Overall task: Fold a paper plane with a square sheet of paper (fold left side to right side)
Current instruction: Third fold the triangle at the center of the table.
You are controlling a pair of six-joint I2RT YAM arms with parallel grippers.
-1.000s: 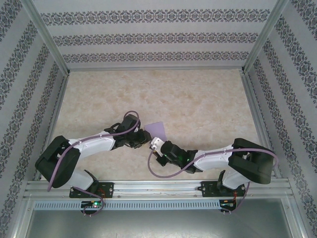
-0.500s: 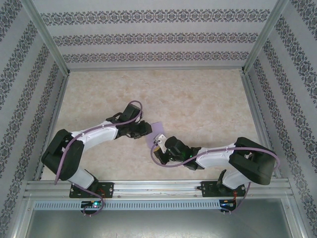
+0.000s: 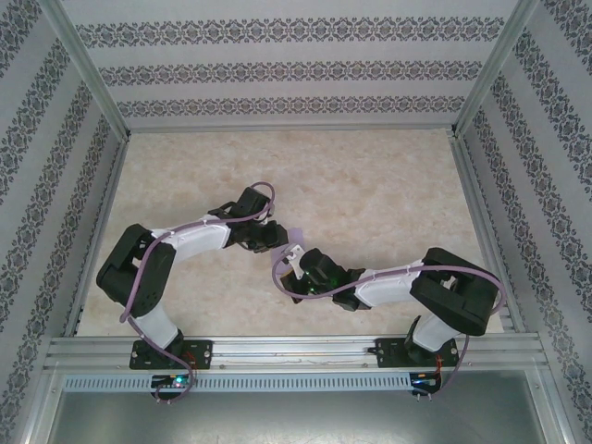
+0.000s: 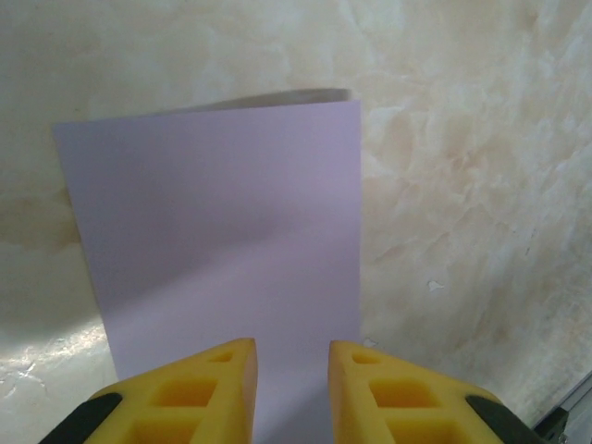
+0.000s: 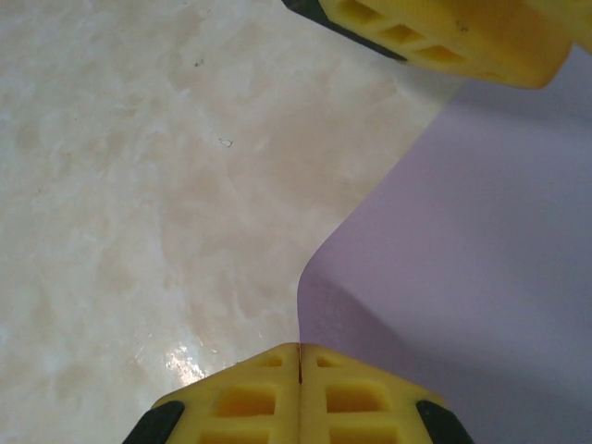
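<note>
The square sheet of paper (image 4: 222, 231) lay doubled over on the counter (image 3: 388, 185), between the two arms. The left hand (image 4: 291, 350) stood narrowly parted over its near edge. The right hand (image 5: 299, 351), closed tight, seemed to pinch a lifted edge.

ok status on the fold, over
left tool open over paper. right tool shut on paper edge. paper looks folded over. nothing in the way.
</note>
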